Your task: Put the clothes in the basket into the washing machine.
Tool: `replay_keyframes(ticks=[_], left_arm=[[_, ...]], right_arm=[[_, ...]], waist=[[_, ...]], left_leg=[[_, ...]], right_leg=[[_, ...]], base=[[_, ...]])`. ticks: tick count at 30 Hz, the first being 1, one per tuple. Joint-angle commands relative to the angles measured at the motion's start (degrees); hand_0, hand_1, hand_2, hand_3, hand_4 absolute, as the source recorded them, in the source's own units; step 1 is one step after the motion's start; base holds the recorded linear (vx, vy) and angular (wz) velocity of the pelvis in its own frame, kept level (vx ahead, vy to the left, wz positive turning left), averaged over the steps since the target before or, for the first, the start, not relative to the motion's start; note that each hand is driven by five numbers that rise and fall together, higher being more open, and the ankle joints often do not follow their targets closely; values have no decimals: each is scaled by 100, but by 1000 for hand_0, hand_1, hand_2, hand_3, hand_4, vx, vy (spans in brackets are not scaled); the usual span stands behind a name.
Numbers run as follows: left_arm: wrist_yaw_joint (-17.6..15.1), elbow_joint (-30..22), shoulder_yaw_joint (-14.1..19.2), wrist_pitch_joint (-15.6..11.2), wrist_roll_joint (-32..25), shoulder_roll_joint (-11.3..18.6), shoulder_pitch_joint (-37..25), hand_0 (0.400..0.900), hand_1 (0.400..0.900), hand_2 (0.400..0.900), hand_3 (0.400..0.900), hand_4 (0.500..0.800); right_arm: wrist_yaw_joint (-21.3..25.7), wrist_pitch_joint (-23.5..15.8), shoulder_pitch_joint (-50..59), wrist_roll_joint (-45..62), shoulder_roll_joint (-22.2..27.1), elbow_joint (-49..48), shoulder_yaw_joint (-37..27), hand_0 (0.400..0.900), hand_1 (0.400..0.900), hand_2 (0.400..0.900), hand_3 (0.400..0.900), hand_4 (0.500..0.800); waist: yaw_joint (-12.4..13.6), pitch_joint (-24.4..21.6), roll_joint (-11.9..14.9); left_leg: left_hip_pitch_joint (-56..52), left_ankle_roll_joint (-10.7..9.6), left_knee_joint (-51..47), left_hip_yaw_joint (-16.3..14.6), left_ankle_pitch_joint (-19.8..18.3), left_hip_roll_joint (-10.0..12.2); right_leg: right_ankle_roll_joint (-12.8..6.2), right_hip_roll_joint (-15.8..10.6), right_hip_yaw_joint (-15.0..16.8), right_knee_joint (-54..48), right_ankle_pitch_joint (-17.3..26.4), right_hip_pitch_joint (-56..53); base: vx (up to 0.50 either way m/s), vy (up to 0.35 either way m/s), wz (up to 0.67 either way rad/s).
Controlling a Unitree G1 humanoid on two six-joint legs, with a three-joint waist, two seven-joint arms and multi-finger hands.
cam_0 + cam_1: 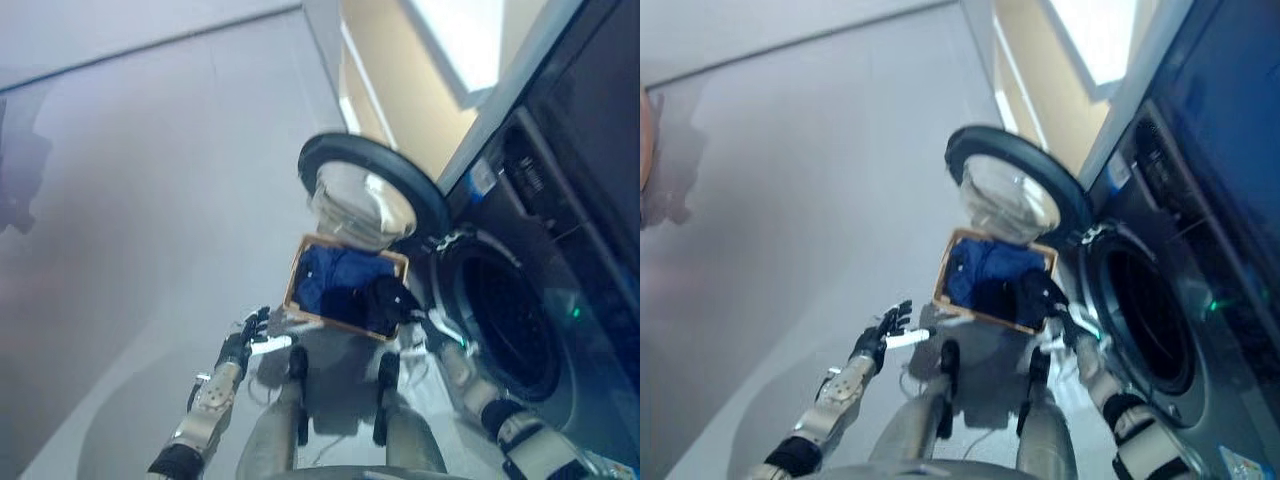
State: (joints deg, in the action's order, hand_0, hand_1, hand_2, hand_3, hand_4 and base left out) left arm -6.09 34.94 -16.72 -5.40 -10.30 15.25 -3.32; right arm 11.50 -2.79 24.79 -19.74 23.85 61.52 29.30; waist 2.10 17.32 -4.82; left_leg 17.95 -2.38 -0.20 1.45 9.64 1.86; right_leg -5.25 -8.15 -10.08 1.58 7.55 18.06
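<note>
A tan basket [298, 268] stands on the floor below the washing machine's open round door [372, 190]. Blue clothes [335, 272] fill it, with a darker piece at its right end. My right hand [398, 301] is down at that right end, over the dark cloth; its fingers are open and do not grip the cloth. My left hand [245, 341] hovers open to the left of the basket, clear of it. The dark drum opening [512, 328] of the machine gapes at the right.
The dark front of the washing machine [1200, 230] runs along the right side. Grey floor [140, 200] spreads to the left of the basket. The open door hangs just above the basket's far edge.
</note>
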Motion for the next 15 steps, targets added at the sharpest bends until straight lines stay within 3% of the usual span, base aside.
replay_keyframes(ticks=[1,5,8,15], left_arm=[[-218,-541,99,-468,-160,391,-131,900,900,900,900,800],[-270,-904,-1,-561,-189,520,-131,900,900,900,900,800],[-309,-1455,-91,-703,-346,755,-158,900,900,900,900,800],[-344,-2051,-243,-742,-540,964,-205,900,900,900,900,800]], right_arm=[[194,-75,581,-737,4,-10,411,900,900,900,900,800],[493,104,993,-1632,145,393,712,900,900,900,900,800],[920,349,1343,-2550,387,665,984,900,900,900,900,800],[1367,642,1793,-2820,626,990,886,900,900,900,900,800]], waist=[[106,386,362],[182,602,195],[250,795,38],[333,898,-253]], left_leg=[[209,49,726,53,-927,-178],[545,51,845,84,-900,-262],[981,64,1148,109,-944,-366],[2194,138,2118,57,-1204,-605]], right_leg=[[-283,-432,351,188,-8,187],[-297,-510,362,325,1,528],[-296,-586,406,698,-65,1009],[-268,-751,654,1715,-316,2263]], base=[[-78,47,4],[-78,50,10],[-118,55,13],[-98,49,8]])
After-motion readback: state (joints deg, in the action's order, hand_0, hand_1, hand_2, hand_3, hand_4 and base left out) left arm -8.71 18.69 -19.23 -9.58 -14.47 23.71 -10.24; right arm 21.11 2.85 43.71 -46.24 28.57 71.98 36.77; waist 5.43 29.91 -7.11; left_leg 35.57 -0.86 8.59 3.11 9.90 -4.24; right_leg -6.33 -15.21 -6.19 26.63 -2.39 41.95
